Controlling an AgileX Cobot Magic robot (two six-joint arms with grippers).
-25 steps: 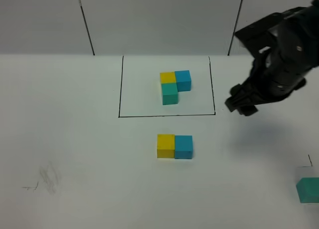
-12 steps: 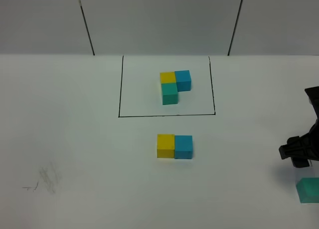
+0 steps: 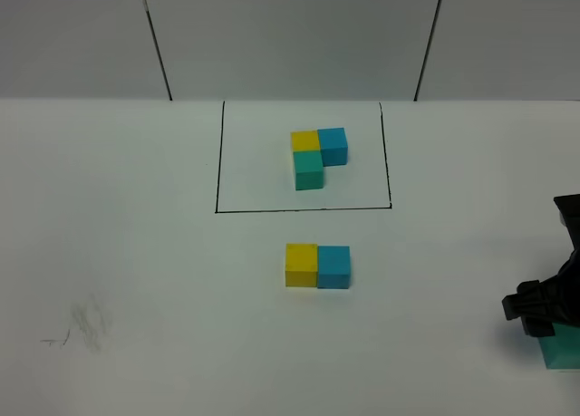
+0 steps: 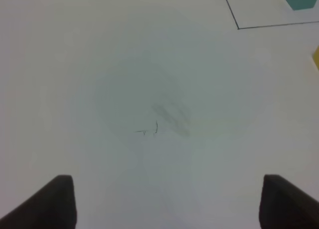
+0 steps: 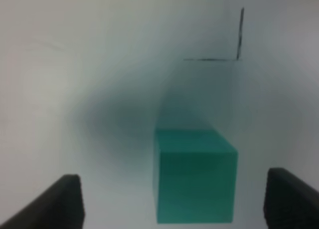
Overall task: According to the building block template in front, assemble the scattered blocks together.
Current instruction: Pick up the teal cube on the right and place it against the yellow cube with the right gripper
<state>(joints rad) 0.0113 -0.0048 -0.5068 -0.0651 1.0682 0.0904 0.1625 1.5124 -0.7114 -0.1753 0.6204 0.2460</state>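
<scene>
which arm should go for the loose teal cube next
Right. The right hand hangs open over the teal cube, which sits between its fingers in the wrist view. The left hand is open above a smudge, far across on the left side.

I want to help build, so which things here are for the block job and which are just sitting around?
For the job: framed template trio, yellow cube, blue cube, teal-green cube, right tool open over it.
Just there: grey smudge, small corner mark, left tool, open and idle.
</scene>
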